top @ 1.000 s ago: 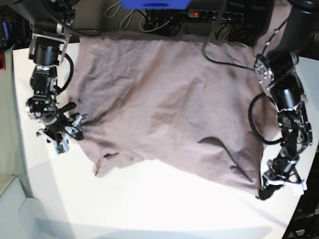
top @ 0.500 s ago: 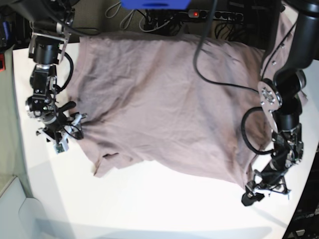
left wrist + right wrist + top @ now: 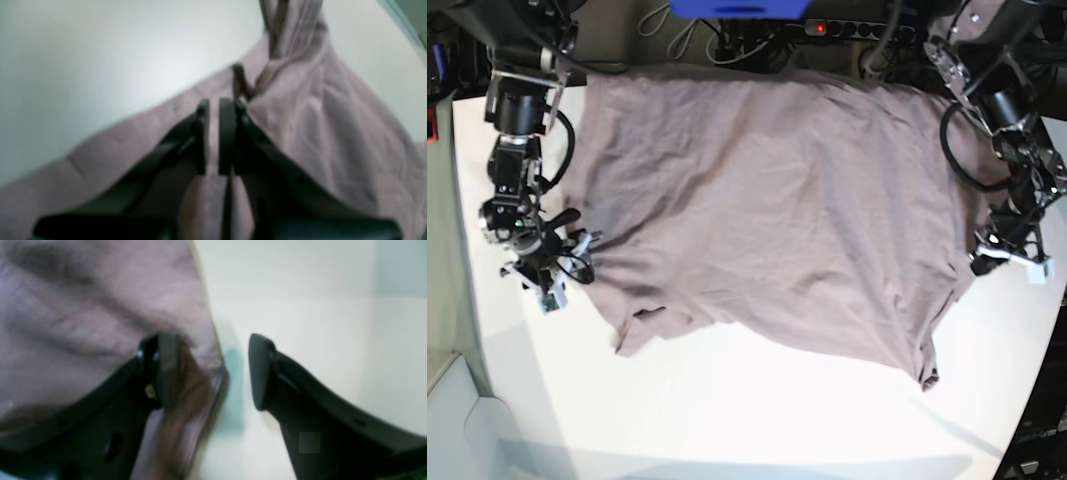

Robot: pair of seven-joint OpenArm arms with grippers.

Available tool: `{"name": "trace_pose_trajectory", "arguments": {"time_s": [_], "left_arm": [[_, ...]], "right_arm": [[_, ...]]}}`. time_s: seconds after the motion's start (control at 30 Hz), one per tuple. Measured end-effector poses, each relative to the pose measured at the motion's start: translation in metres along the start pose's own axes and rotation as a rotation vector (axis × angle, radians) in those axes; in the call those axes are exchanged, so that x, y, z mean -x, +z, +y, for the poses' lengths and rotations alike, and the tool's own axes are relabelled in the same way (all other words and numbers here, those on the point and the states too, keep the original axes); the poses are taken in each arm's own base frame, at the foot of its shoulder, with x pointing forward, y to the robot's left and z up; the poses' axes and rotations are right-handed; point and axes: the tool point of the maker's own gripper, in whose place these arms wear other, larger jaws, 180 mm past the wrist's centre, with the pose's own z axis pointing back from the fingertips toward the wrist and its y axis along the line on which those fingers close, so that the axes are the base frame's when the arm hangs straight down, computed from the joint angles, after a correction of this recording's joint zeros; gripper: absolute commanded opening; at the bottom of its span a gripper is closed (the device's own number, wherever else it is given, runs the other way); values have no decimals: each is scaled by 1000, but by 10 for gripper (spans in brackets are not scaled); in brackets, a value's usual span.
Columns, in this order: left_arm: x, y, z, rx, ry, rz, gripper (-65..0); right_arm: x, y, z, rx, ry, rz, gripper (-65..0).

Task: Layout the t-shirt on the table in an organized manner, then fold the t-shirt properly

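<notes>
The dusty mauve-pink, wrinkled cotton t-shirt (image 3: 767,210) lies spread but skewed across the smooth white desk (image 3: 727,420). The left tool (image 3: 213,136) is nearly closed, pinching a fold. The right tool (image 3: 208,373) gapes over the hem, holding nothing. Tug edges outward gently; flatten before folding.

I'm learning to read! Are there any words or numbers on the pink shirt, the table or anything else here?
None can be read.
The t-shirt is plain, with no print.
The table has no writing.
The blue thing at the top edge shows no letters clear enough to read.
</notes>
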Motion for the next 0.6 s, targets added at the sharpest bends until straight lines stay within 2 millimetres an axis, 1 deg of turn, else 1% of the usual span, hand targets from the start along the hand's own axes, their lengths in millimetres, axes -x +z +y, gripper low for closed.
{"name": "trace_pose_trajectory", "arguments": {"time_s": [0.1, 0.17, 0.27, 0.37, 0.47, 0.53, 0.6], "left_arm": [[17, 6, 15, -23, 50, 17, -599], [21, 11, 30, -52, 84, -19, -599], [23, 24, 49, -71, 95, -47, -599], [27, 39, 66, -102, 90, -58, -599], [33, 57, 82, -135, 107, -77, -599], [35, 75, 98, -180, 118, -97, -599], [37, 88, 108, -215, 106, -98, -599]], "right_arm": [[-4, 2, -3, 13, 19, 4, -371], [-11, 5, -5, 22, 36, -8, -371], [-34, 10, -2, 35, 49, -65, -371], [-51, 10, 8, 25, 47, -113, -371], [-53, 8, 18, 9, 39, -119, -370], [-50, 5, 23, -1, 29, -109, -370], [-46, -1, 32, -25, 6, -104, -370]]}}
